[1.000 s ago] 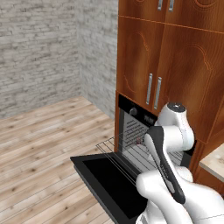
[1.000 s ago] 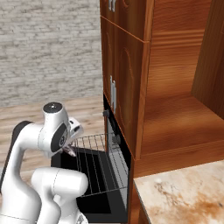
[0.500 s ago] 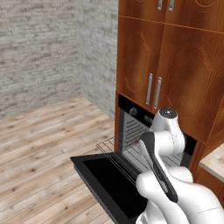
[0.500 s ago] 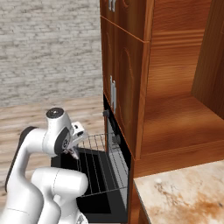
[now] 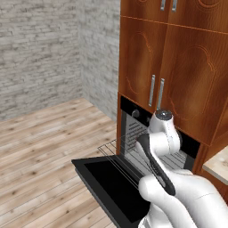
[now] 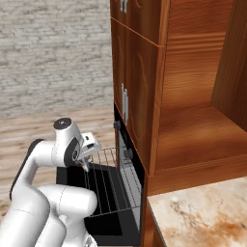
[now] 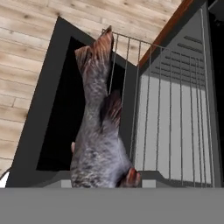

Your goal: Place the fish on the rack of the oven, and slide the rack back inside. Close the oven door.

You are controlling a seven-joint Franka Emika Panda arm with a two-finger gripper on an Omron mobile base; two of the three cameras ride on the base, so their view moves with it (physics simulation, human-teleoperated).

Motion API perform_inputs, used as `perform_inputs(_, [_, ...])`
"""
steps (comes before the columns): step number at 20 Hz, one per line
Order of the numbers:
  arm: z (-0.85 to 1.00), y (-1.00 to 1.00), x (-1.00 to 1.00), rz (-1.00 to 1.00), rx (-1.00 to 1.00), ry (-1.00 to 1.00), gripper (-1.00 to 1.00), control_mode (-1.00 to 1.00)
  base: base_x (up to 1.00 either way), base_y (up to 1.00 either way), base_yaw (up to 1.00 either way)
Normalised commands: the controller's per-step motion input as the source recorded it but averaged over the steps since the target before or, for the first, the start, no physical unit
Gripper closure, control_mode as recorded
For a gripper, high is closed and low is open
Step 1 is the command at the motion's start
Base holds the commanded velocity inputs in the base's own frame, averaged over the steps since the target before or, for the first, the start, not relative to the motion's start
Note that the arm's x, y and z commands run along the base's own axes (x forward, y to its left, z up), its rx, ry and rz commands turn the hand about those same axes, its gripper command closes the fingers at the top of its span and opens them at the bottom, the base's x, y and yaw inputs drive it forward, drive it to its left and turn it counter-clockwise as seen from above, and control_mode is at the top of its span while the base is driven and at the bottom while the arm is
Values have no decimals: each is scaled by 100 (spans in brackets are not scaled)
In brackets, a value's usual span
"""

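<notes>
The fish [image 7: 98,122], grey with a reddish tail, hangs lengthwise from my gripper [image 6: 86,163], which is shut on it. Its tail points toward the far outer corner of the rack [image 7: 175,109]. The silver wire rack [image 6: 108,183] is pulled out of the black oven [image 5: 133,113] and juts over the oven door [image 5: 111,182], which lies open and flat. In the right base view my hand hovers just above the rack's left edge, over the door. The fish hides my fingertips in the hand view.
Reddish-brown cabinet doors with silver handles [image 5: 156,91] stand above the oven. A speckled counter [image 6: 202,217] sits to the right. Wooden floor [image 5: 40,147] spreads left of the open door, which sticks out into the room.
My arm has leaned slightly forward and down toward the oven, bringing the fish closer over the pulled-out rack. Rack and door have not moved.
</notes>
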Motion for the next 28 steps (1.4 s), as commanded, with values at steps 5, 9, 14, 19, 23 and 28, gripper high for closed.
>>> perform_inputs(5, [-33,0,28,-10,0,0,100,-100,0,0,0])
perform_inputs(9, [-54,0,20,-8,0,0,100,-100,0,0,0])
perform_inputs(14, [-75,0,9,-7,0,-1,100,-100,0,0,0])
perform_inputs(19, [-80,0,1,-7,0,-3,100,-100,0,0,0])
perform_inputs(23, [-78,0,0,-7,0,-6,100,-100,0,0,0])
perform_inputs(28, [-68,0,0,-8,0,-11,100,-100,0,0,0])
